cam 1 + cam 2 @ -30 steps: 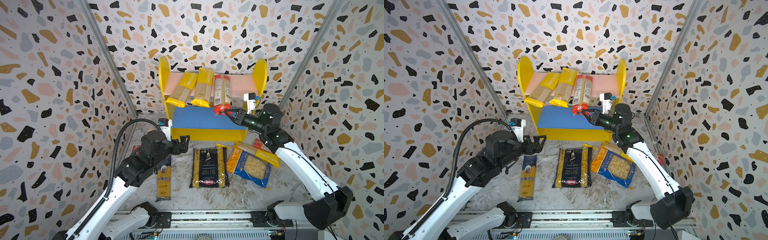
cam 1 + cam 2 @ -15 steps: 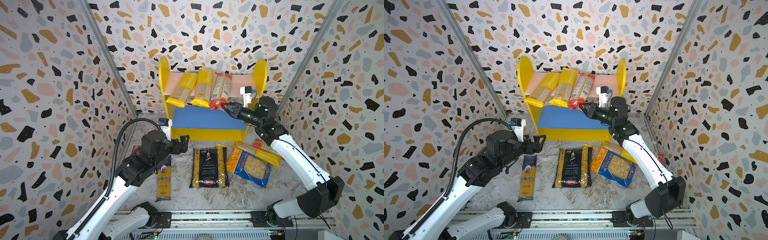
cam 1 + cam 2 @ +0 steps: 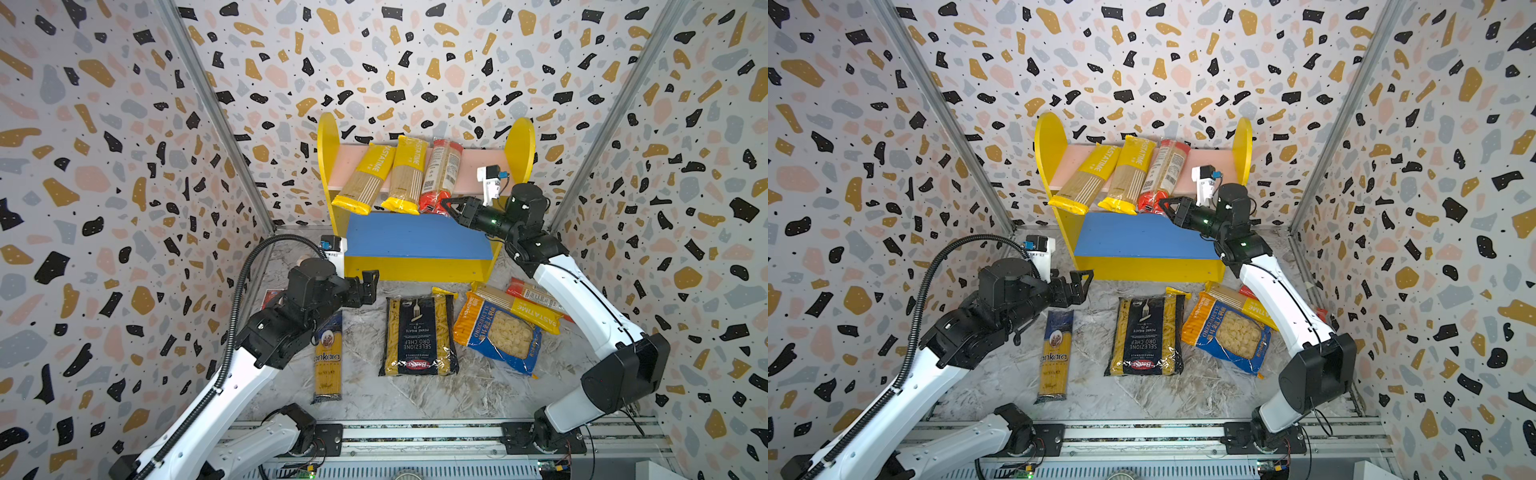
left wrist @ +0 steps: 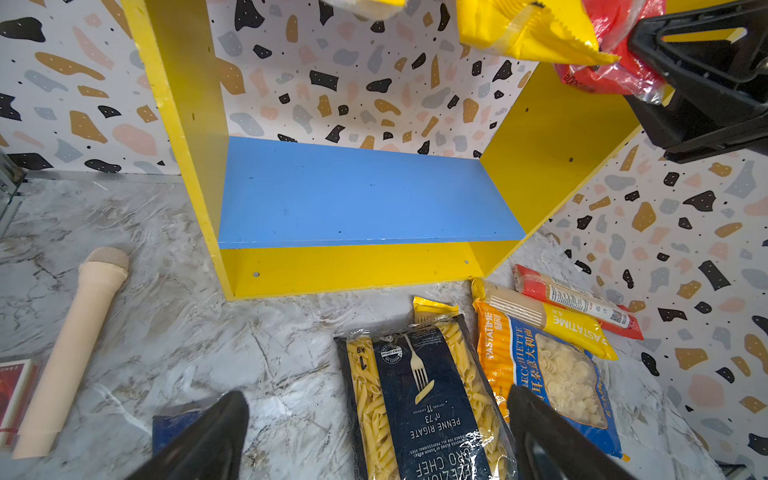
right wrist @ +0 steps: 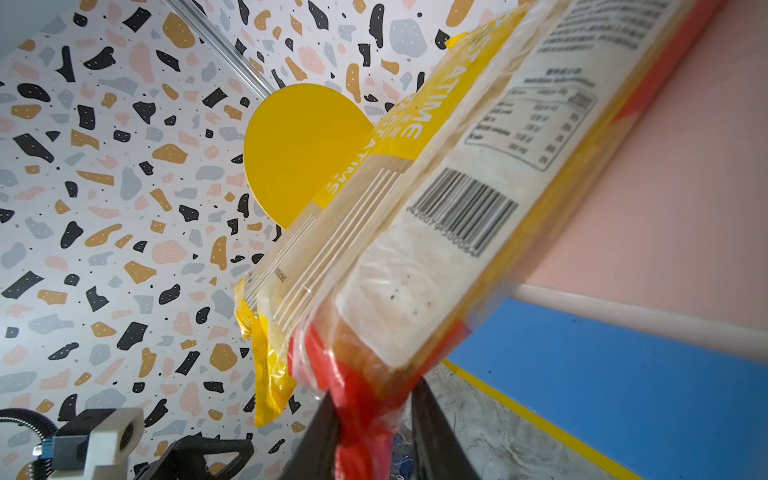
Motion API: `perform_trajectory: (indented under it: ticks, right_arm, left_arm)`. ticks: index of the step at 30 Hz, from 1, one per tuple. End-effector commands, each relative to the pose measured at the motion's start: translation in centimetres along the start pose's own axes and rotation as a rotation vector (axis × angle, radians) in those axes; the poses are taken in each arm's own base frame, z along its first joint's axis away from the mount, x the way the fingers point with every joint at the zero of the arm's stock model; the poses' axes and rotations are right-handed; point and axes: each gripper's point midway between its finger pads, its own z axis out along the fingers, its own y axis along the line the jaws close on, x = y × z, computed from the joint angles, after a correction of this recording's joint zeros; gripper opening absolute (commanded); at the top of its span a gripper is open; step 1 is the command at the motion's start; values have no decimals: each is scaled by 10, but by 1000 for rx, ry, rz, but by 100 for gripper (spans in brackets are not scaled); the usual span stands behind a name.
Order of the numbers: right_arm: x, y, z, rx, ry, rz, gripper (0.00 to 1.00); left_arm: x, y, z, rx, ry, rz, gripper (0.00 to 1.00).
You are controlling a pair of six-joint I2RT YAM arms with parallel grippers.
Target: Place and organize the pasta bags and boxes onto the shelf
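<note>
1. Clamping the right gripper point(image 3: 446, 205) onto the red near end of the red-ended pack point(image 3: 442, 170), fingers point(image 5: 328, 436) pinching together on the crinkled plastic.
2. Pointing that pack's long axis straight away from the fingertips, across the pink upper board point(image 3: 349, 162) of the shelf point(image 3: 328, 137) toward the back wall. Showing the barcode side up and hanging the red end over the front edge.
3. Spotting the nearer yellow pack point(image 3: 407, 174) just beside the clamped one. Spotting the farther yellow pack point(image 3: 365, 178) beyond it, both slanting much the same way with near ends overhanging the blue lower board point(image 3: 415, 239).
4. Spreading the left gripper point(image 3: 368, 284) wide, fingers point(image 4: 208, 440) well apart and gripping nothing. Hovering over the marble-patterned tabletop point(image 3: 436, 395) and aiming at the blue lower board ahead.
5. Finding the ankara pack point(image 3: 328, 357) flat beneath the left wrist, long axis running back from the fingertips toward the arm's base, with the black penne bag point(image 3: 419, 332) alongside, roughly parallel.
6. Catching the blue-orange bag point(image 3: 498, 336) skewed beyond the penne bag. Catching the floor PASTATIME pack point(image 3: 519, 307) and a second red-ended pack point(image 3: 532, 293) angled behind it, under the right arm.
7. Noting the beige stick point(image 4: 70, 345) and red card box point(image 4: 12, 386) lying off to one side of the left fingers.
8. Taking in terrazzo-patterned walls point(image 3: 104, 166) closing round on three sides.
</note>
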Motion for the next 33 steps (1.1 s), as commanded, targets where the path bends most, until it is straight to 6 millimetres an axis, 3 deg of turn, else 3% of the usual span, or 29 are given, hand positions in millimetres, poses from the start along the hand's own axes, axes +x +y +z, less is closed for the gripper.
perform_trajectory:
  ticks: [1,5,9,13,17,20,22,25,27,30,33]
  right_arm:
    - [-21,18,-9,-26,-46,-61,29]
    - [-27,33,-17,-50,-53,-95,35]
    - [-30,54,-36,-76,-65,-142,58]
    - [-20,71,-58,-84,-59,-176,71]
    - [17,81,-75,-42,-13,-222,80]
    - [60,79,-82,19,51,-257,85]
    - [93,72,-86,56,106,-260,86]
    - [135,54,-92,112,187,-263,87]
    - [153,42,-97,158,215,-271,88]
    - [175,39,-106,133,240,-252,88]
    - [182,40,-117,112,238,-256,88]
  left_arm:
    - [-19,-4,-5,10,-54,9,98]
    - [-23,-5,-6,10,-64,12,99]
    - [-21,-2,-6,-6,-59,14,100]
    - [-11,11,-8,-63,-37,3,100]
    - [15,38,-8,-192,23,-22,100]
    - [46,74,-12,-361,75,-44,100]
    - [75,96,-14,-465,130,-60,100]
    - [121,113,-10,-532,225,-102,100]
    - [149,121,-8,-559,282,-136,99]
    - [171,130,-11,-614,335,-171,99]
    - [197,134,-5,-629,387,-212,100]
